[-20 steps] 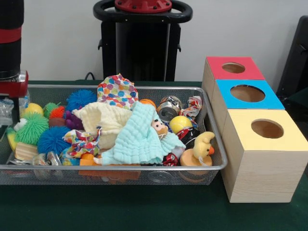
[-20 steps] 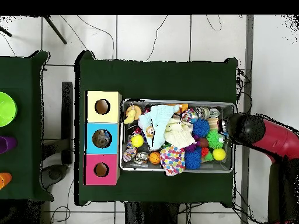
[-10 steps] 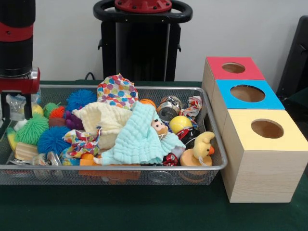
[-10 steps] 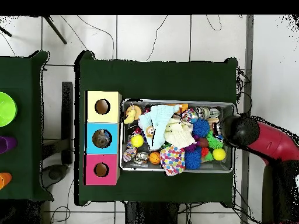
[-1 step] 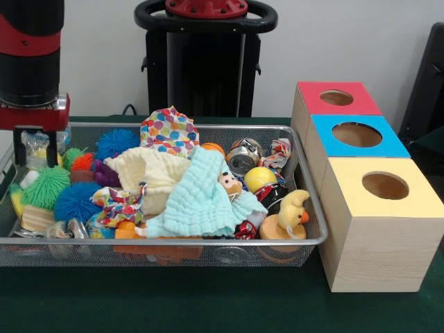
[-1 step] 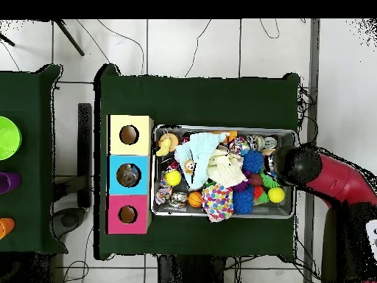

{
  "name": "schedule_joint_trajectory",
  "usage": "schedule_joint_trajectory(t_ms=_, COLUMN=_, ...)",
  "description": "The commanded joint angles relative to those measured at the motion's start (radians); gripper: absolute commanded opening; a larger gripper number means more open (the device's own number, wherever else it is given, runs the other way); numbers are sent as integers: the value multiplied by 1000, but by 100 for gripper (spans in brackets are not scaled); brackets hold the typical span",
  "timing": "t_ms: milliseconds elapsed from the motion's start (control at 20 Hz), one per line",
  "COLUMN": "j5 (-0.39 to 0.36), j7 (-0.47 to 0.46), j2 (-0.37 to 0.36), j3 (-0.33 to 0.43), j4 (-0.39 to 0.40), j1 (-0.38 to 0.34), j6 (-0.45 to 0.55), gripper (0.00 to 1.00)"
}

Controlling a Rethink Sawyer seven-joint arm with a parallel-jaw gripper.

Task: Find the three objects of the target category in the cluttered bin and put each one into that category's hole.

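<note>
Arm: the red and black arm came down at the left end of the wire bin (image 5: 208, 241), its gripper (image 5: 34, 148) hanging just above the clutter there.
Gripper: two dark fingers (image 5: 51, 147) stood spread apart, with a crinkled clear plastic wrapper (image 5: 36, 142) showing between them; I could not tell whether they touched it.
From above: the arm's dark end (image 6: 291, 165) covered the right end of the bin, over the spiky balls.
Bin: packed full, with a mint cloth (image 5: 201, 198) and a cream cloth (image 5: 154, 173) heaped in the middle and a spotted cloth (image 5: 168, 130) at the back.
Left end: a green spiky ball (image 5: 46, 186), a blue spiky ball (image 5: 75, 201) and a smaller yellow ball (image 5: 48, 157) lay close under the gripper.
Right end: a duck toy (image 5: 291, 211), a yellow ball (image 5: 259, 178) and a dented can (image 5: 242, 159).
Boxes: three wooden boxes stood just beside the bin, topped red (image 5: 350, 105), blue (image 5: 388, 144) and yellow (image 5: 423, 201), each with a round hole.
</note>
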Motion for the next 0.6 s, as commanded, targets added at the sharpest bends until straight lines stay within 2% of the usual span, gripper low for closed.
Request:
schedule_joint_trajectory(t_ms=50, j5=57, j7=304, j2=-15, j3=-27, j4=117, j1=62, j6=-36, gripper=0)
schedule_joint_trajectory(t_ms=600, j5=135, j7=387, j2=-19, j3=-75, j4=150, j1=151, j6=-61, gripper=0)
